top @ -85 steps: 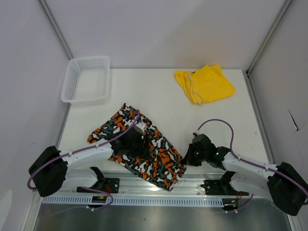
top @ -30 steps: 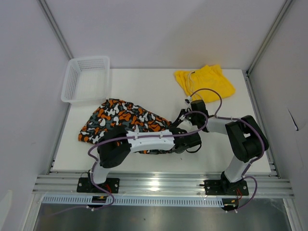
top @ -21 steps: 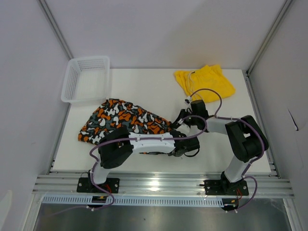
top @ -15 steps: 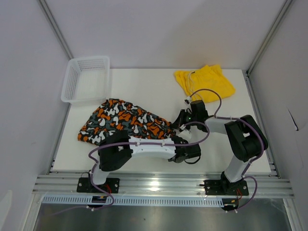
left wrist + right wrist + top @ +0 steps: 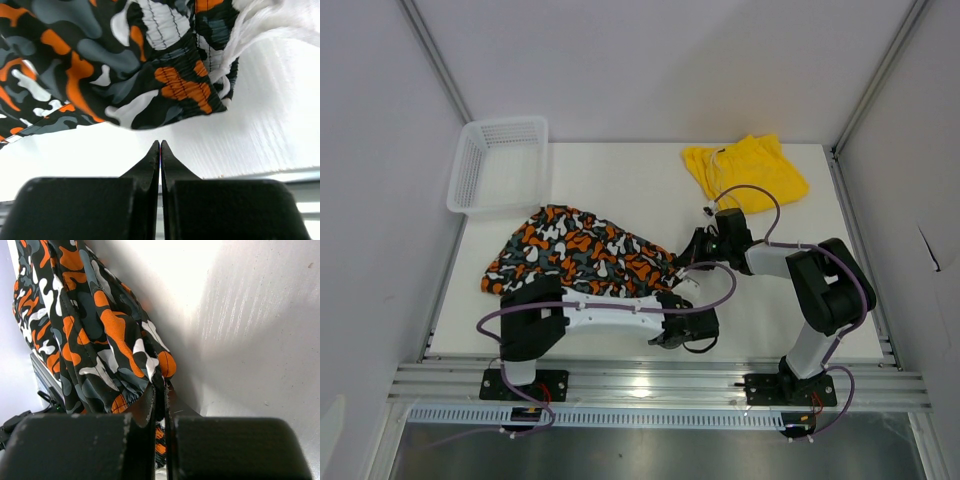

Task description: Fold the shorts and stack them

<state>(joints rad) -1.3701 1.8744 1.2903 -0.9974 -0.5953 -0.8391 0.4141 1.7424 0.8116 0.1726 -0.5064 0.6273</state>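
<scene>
The patterned shorts [image 5: 582,254] lie bunched at the left middle of the table. My right gripper [image 5: 693,252] is shut on their right-hand edge, and in the right wrist view the fabric [image 5: 107,335] is pinched between the right gripper's [image 5: 161,386] jaws. My left gripper [image 5: 672,331] sits near the front edge, just short of the cloth. The left wrist view shows the left gripper [image 5: 160,143] shut on nothing, with the elastic waistband [image 5: 176,82] and white drawstring [image 5: 243,36] a little ahead of it. The yellow shorts [image 5: 746,172] lie folded at the far right.
A white mesh basket [image 5: 500,165] stands at the far left corner. The metal rail [image 5: 650,378] runs along the near edge, close to my left wrist. White walls close in the table on three sides.
My left gripper has closed empty and shifted slightly to the right, away from the patterned shorts. The right gripper has kept its hold in place.
</scene>
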